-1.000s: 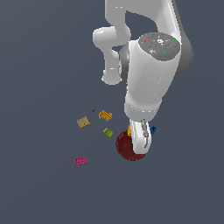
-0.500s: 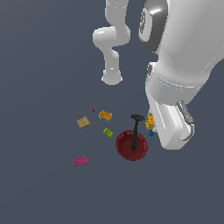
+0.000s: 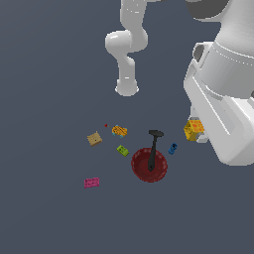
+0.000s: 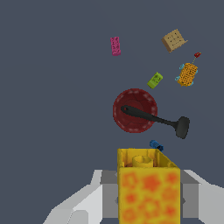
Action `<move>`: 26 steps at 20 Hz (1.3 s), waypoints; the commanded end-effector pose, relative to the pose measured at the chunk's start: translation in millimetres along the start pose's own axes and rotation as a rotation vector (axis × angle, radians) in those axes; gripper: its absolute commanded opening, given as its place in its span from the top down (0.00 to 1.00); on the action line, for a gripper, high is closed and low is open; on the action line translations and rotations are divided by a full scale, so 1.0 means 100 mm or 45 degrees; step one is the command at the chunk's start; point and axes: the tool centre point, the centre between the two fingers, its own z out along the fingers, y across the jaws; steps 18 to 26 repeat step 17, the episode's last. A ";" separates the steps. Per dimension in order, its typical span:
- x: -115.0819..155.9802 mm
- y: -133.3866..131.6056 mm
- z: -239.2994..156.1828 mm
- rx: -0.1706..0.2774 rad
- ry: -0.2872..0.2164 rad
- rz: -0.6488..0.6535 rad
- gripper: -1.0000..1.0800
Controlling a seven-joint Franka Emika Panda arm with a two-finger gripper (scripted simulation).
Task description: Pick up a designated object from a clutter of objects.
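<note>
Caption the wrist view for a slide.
Pincer shut on the orange-yellow brick, above the red bowl with the black hammer across it.

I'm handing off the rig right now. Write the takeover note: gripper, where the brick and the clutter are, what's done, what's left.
Gripper: shut on the orange-yellow brick, raised clear of the surface.
Clutter below: black hammer with its handle lying across the dark red bowl, blue piece beside it, green piece, tan block, flat orange piece and pink piece farther off.
Done: brick grasped and lifted.
Left: hold the grip steady.
</note>
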 end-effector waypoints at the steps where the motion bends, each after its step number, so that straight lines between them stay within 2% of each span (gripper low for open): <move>1: -0.05 -0.03 -0.10 -0.001 0.000 0.000 1.00; 11: -0.14 -0.09 -0.29 -0.002 -0.001 -0.001 1.00; 26: -0.15 -0.10 -0.30 -0.002 -0.001 -0.001 1.00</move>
